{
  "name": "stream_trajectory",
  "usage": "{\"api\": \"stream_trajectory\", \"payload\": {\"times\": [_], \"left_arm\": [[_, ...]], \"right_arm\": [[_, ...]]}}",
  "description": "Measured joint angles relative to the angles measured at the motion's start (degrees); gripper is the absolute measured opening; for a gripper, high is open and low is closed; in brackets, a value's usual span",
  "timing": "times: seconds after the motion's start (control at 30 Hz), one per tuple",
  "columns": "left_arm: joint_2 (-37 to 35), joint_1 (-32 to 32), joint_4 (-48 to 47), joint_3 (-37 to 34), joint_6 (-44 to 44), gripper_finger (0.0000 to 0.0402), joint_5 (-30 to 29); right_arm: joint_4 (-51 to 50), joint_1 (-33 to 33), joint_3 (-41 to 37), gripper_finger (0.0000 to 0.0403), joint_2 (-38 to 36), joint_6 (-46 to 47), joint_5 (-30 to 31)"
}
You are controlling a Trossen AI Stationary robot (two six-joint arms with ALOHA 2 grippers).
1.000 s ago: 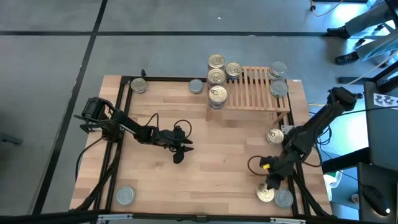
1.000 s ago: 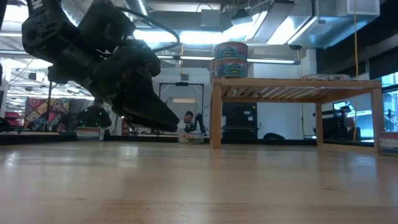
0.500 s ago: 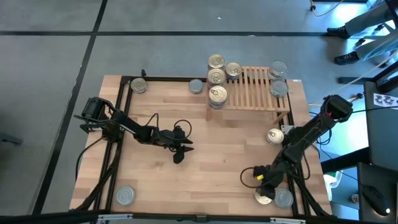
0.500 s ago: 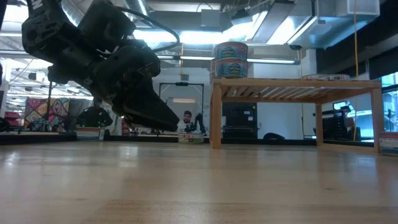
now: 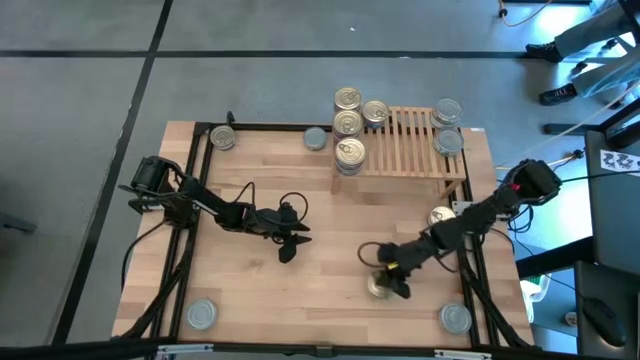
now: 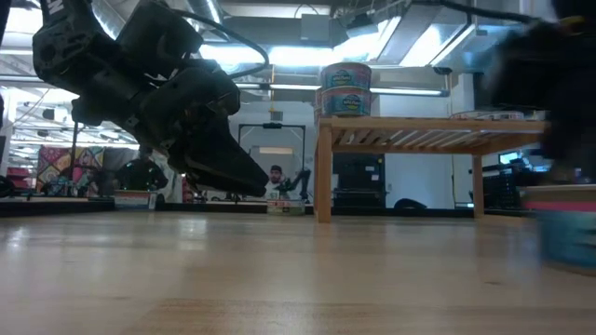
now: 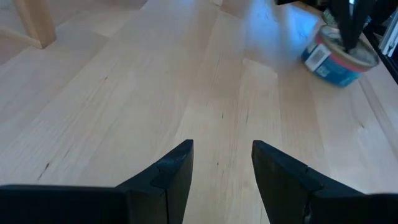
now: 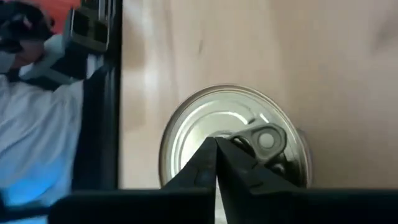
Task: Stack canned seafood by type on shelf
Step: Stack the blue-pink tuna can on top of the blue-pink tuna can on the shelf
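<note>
The wooden slat shelf stands at the table's far right and carries several tins: gold-topped ones stacked at its left end, silver-topped ones at its right end. My right gripper is shut and stands on a gold-topped can near the table's middle; that can also shows in the left wrist view with a blue and pink label. My left gripper is open and hovers left of the middle, touching nothing. My right gripper comes from above, pointing down, with its shut fingertips set on the can's recessed gold top, right beside the pull tab. The can's bottom sits on the tabletop.
Loose tins lie on the table: two at the far edge, one by the shelf's right leg, one in the near left corner, one in the near right corner. Bare wood lies between the two grippers.
My right gripper has swept from the near right corner toward the table's left and a little toward the far edge. The gold-topped can has slid along the table with it, leaving the silver-topped can behind in the corner. The left arm has kept still.
</note>
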Motion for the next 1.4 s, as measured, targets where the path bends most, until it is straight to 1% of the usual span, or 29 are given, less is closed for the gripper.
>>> {"api": "stream_trajectory", "payload": {"times": [0.13, 0.23, 0.37, 0.5, 0.6, 0.7, 0.77, 0.87, 0.97, 1.1, 1.23, 1.4], "left_arm": [[0.0, 0.0, 0.0, 0.0, -0.05, 0.0162, 0.0], [0.0, -0.13, 0.04, 0.0, -0.12, 0.0162, 0.0], [0.0, -0.13, 0.4, 0.45, 0.18, 0.0161, 0.0], [0.0, -0.77, 0.53, 1.54, 2.69, 0.0161, -0.08], [0.0, -1.7, 2.97, 2.42, 5.78, 0.0161, -0.07], [0.0, -2.54, 6.12, 3.94, 8.74, 0.0161, -0.07], [0.02, -3.06, 6.23, 5.84, 11.12, 0.0161, -0.09], [1.38, -3.73, 5.98, 9.35, 14.99, 0.0161, -0.09], [3.97, -4.07, 5.72, 13.38, 18.68, 0.0162, -0.07], [8.23, -4.02, 5.78, 19.1, 21.91, 0.0162, -0.02], [12.43, -3.38, 3.65, 24.96, 23.07, 0.0162, 0.0], [15.01, -3.19, -7.36, 30.11, 23.66, 0.0162, 0.0]], "right_arm": [[5.89, -4.31, -0.06, 0.0011, 2.62, -10.35, 1.85], [8.66, -6.84, -0.08, 0.0012, 4.36, -15.93, 1.93], [13.81, -9.38, -0.12, 0.0012, 6.76, -23.46, 4.33], [20.34, -10.75, -0.25, 0.0012, 8.55, -32.7, 7.82], [23.9, -10.67, -0.43, 0.0012, 9.07, -41.88, 12.2], [25.05, -10.52, 0.67, 0.0012, 8.13, -49.47, 13.68], [25.08, -9.53, 0.83, 0.0012, 6.41, -53.15, 13.93], [21.92, -7.18, 0.92, 0.0012, 1.7, -58.09, 16.31], [14.83, -4.42, 0.97, 0.0012, -4.06, -59.47, 21.11], [4.62, -1.03, 0.97, 0.0012, -10.43, -58.22, 25.99], [-1.78, -0.37, 0.97, 0.0012, -13.74, -51.49, 26.3], [-1.59, -1.37, 1.52, 0.0013, -14.63, -44.0, 25.89]]}}
